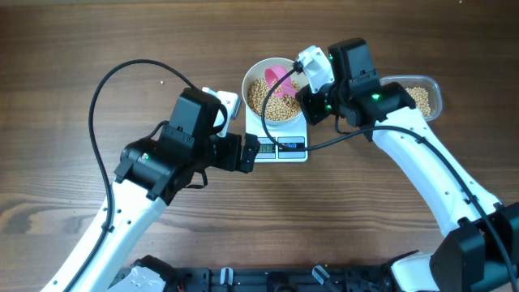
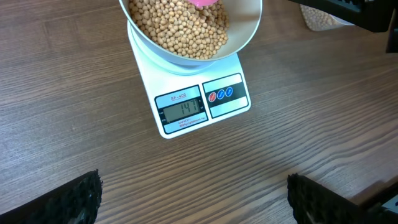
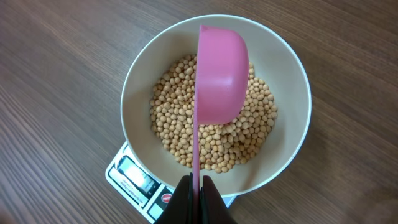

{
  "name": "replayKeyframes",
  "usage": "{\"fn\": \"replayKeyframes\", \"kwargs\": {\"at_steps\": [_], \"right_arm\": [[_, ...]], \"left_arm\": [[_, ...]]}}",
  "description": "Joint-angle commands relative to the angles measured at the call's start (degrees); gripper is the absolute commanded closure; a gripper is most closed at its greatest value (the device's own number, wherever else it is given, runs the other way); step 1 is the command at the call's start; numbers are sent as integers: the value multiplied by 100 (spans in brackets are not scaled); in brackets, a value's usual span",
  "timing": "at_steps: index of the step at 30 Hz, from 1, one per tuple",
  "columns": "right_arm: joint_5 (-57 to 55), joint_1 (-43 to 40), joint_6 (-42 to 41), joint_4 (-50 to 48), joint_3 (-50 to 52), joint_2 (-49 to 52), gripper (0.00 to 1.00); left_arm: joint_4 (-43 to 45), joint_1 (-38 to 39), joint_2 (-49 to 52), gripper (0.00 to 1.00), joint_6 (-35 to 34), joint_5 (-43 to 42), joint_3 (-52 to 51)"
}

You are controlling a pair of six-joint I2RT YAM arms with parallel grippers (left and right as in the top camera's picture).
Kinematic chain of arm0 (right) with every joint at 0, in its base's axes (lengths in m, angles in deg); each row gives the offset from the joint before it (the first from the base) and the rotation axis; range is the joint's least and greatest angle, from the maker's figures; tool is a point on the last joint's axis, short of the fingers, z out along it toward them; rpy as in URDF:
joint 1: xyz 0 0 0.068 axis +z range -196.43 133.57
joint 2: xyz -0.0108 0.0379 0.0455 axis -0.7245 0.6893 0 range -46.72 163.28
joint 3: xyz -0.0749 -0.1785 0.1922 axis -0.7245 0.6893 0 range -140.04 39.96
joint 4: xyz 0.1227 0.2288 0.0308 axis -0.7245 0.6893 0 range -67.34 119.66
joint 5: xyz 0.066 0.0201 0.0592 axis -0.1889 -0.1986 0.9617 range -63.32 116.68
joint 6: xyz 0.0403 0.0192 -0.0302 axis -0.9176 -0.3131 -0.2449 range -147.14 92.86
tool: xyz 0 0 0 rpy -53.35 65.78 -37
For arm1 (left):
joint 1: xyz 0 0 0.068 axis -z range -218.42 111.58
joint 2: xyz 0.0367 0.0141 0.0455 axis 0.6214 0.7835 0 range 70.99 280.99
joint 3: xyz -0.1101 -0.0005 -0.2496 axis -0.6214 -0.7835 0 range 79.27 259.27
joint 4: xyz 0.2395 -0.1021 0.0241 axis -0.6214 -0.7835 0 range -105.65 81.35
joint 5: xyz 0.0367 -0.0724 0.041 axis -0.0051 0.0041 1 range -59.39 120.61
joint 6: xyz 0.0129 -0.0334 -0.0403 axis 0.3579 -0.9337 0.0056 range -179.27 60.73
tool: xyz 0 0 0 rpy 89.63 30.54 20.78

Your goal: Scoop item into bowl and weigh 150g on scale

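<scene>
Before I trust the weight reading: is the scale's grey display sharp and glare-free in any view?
Left wrist: grey LCD display of the white square kitchen scale is sharp, no glare, digits legible. Overhead: too small to read. Right wrist: soft, oblique, unreadable.

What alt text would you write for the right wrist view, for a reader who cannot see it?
The right gripper, shut on the handle of a pink scoop, holds it tilted sideways above a white bowl of tan beans. The bowl stands on a white scale, on a wooden table.
</scene>
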Motion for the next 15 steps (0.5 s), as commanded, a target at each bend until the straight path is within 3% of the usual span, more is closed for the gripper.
{"fn": "replayKeyframes", "kwargs": {"at_steps": [1,15], "right_arm": [[35,-20,361,-13,-70,-199,96],[-315,-17,660,-44,-70,-199,96]], "left_arm": [[13,31,13,0,-11,-50,26],[13,31,13,0,-11,-50,26]]}}
